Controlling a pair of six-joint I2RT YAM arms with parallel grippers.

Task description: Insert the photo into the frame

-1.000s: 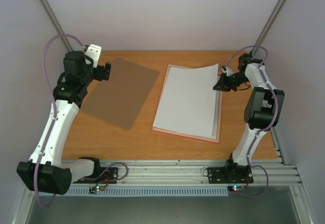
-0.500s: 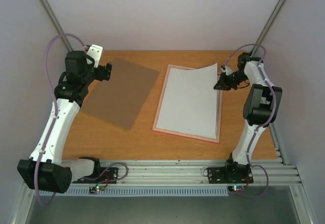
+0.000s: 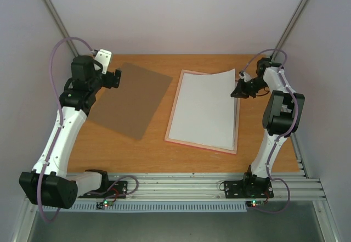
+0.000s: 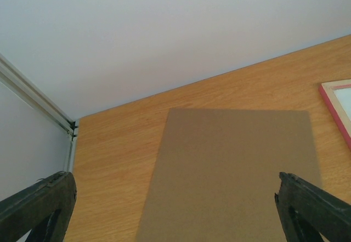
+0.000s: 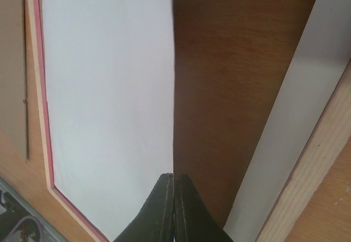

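one frame [image 3: 201, 145]: pink, flat on the table [image 3: 153, 154], right of centre.
photo [image 3: 203, 110]: white back up, lying on the frame, far right corner lifted.
right gripper [image 3: 237, 94]: jaws pressed together, pinching the photo's right edge.
left gripper [image 3: 118, 79]: jaws spread wide, over the brown backing board [image 3: 131, 99]'s far left edge.
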